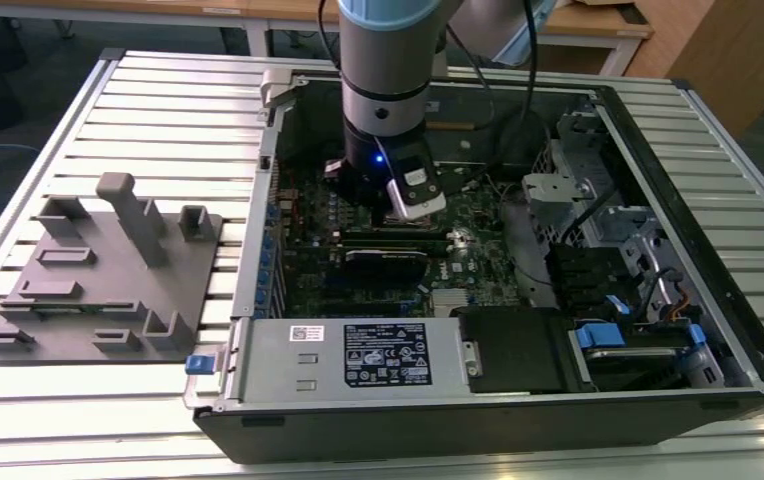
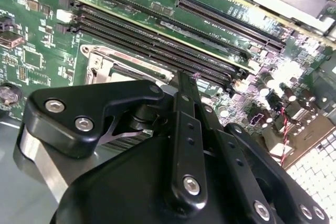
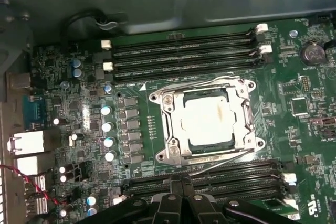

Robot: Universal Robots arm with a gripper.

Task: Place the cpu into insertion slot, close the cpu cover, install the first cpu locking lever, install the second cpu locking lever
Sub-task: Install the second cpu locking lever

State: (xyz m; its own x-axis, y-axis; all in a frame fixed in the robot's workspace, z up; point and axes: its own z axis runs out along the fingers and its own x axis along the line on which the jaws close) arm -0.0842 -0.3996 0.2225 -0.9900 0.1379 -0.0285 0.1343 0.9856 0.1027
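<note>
Black pincer (image 3: pixel 181 182) links sat closest to the lens in both wrist views. Its two fingers looked pressed together at the tips, and nothing was pinched between them. It hung just beside the insertion slot (image 3: pixel 245 85), not touching it.

In the first wrist view the cpu (image 3: pixel 210 120) lay flat inside the slot, its pale top showing. The cpu cover (image 3: pixel 173 124) lay down flat around it, so those two steps looked done. Thin wire levers (image 3: pixel 184 83) ran along two sides of the slot. I could not tell if they were hooked down, so that part may have been left to do.

Long black memory slots (image 3: pixel 184 51) sat on both sides of the slot, on the green motherboard (image 3: pixel 299 129).

In the exterior view the arm (image 1: pixel 389 60) reached down from the upper middle into an open computer case (image 1: pixel 489 420). The case lay on a ribbed metal table (image 1: pixel 169 110). A grey holder (image 1: pixel 102 280) sat at the exterior view's left. Wooden desks (image 1: pixel 596 20) stood along the top edge.
</note>
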